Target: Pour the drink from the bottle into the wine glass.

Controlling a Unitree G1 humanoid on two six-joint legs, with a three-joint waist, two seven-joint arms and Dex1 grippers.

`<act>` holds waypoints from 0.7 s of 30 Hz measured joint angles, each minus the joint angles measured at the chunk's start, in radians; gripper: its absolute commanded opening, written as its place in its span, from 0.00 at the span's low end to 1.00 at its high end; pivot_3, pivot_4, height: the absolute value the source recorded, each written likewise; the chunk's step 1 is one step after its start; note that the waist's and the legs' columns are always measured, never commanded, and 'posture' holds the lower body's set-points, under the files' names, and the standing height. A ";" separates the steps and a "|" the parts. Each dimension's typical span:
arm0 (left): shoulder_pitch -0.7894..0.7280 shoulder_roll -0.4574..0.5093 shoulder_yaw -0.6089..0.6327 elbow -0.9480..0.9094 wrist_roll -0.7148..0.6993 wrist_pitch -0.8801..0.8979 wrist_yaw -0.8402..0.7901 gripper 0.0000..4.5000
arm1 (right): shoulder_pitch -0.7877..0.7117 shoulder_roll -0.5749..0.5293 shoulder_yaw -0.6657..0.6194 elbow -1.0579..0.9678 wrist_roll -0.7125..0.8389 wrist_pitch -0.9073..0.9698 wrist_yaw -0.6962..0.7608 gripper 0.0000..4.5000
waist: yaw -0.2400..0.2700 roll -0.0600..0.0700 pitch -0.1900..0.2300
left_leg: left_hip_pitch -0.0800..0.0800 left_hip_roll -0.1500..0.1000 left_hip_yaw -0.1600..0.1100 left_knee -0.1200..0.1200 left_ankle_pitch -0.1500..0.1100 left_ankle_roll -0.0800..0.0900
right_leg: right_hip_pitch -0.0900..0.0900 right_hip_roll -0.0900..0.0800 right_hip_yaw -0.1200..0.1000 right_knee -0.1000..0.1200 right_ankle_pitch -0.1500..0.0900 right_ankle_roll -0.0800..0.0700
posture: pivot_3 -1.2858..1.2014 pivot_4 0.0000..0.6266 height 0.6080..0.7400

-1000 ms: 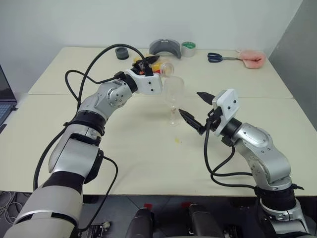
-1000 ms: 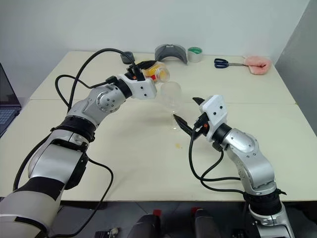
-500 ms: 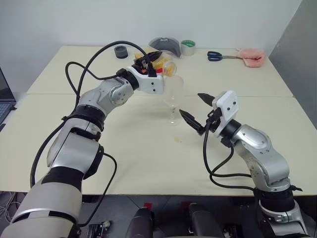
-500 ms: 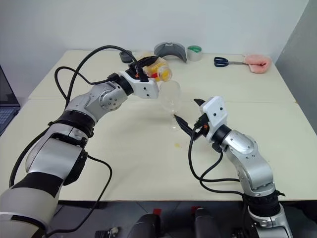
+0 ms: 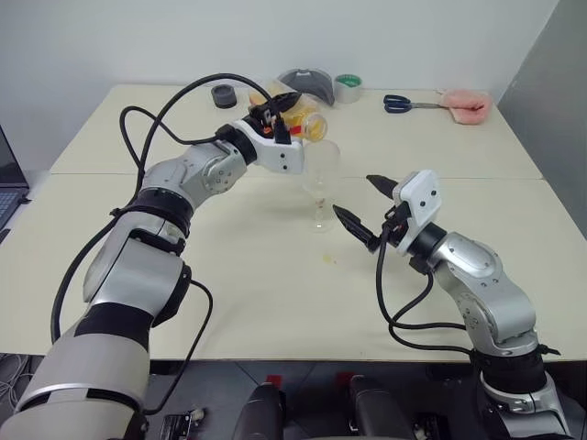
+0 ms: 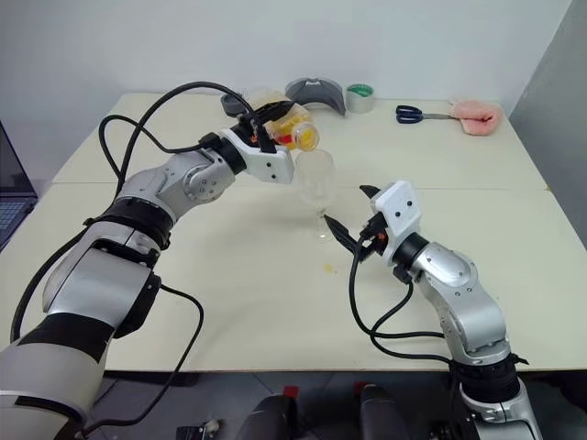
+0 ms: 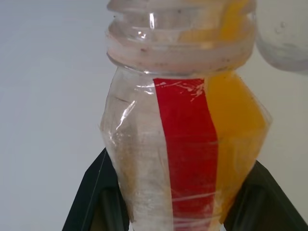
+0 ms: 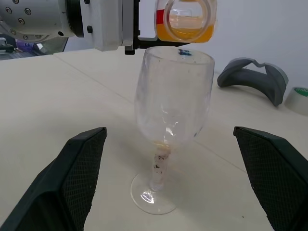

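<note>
The drink, a translucent orange-yellow liquid, sits almost wholly in the small clear plastic bottle with squarish sides and a red label strip. We see the bottle uncapped and tipped close to level, its open mouth just above the rim of the glass. The liquid pools along the lower side of the tipped bottle, up to the lip of the mouth, with no stream leaving it.

Working from our left: the left gripper is clamped on the bottle body, one black finger at each side, as the left wrist view confirms. It holds the bottle in the air over the back part of the cream table.

At centre, the clear, colourless stemmed wine glass stands upright on its round foot. Its bowl is essentially empty; we note only a faint yellowish trace at the bowl's base and along the stem. A small yellow spot lies on the table just in front of the foot; we judge it a stray drop.

To the right, the right gripper sits near the stem with its jaws spread wide. The fingers flank the glass and stand apart from it, gripping nothing.

Status, our judgement: cap off, bottle lifted, mouth aligned over the bowl. Remaining: a further tilt so the liquid runs, filling the glass, then righting the bottle. Mouth is near the rim edge, so spillage is a risk.
</note>
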 measured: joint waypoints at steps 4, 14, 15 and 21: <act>-0.010 0.005 -0.009 0.010 0.012 0.001 0.012 0.41 | 0.003 0.000 0.000 -0.001 0.000 -0.005 0.006 1.00 | 0.000 0.000 0.000 | 0.000 0.000 0.000 0.000 0.000 0.000 | 0.000 0.000 0.000 0.000 0.000 0.000 | 0.52 0.24 1.00; -0.023 0.007 -0.020 0.033 0.027 0.004 0.037 0.41 | 0.040 0.005 0.000 -0.030 0.001 -0.020 0.016 1.00 | 0.000 0.000 0.000 | 0.000 0.000 0.000 0.000 0.000 0.000 | 0.000 0.000 0.000 0.000 0.000 0.000 | 0.52 0.24 1.00; -0.024 0.007 -0.021 0.034 0.028 0.005 0.040 0.41 | 0.043 0.005 0.000 -0.030 0.001 -0.020 0.016 1.00 | 0.000 0.000 0.000 | 0.000 0.000 0.000 0.000 0.000 0.000 | 0.000 0.000 0.000 0.001 0.000 0.000 | 0.52 0.24 1.00; -0.046 0.008 -0.035 0.038 0.034 0.007 0.046 0.41 | 0.046 0.011 0.002 -0.041 0.001 -0.022 0.016 1.00 | 0.000 0.000 0.000 | 0.000 0.000 0.000 0.001 0.000 0.000 | 0.000 0.000 0.000 0.001 0.000 0.000 | 0.52 0.24 1.00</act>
